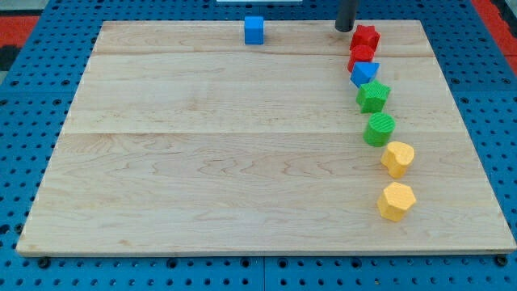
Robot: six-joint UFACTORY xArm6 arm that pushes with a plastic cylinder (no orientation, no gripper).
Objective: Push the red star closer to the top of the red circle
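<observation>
The red star (366,36) sits near the view's top right of the wooden board (202,145). The red circle (360,56) lies just below it, touching or nearly touching. My tip (345,30) is at the view's top, just left of the red star and very close to it.
Below the red circle runs a column of blocks: a blue triangle (364,73), a green star (373,96), a green circle (379,129), a yellow heart-like block (397,158) and a yellow hexagon (397,200). A blue cube (254,30) stands at the top centre.
</observation>
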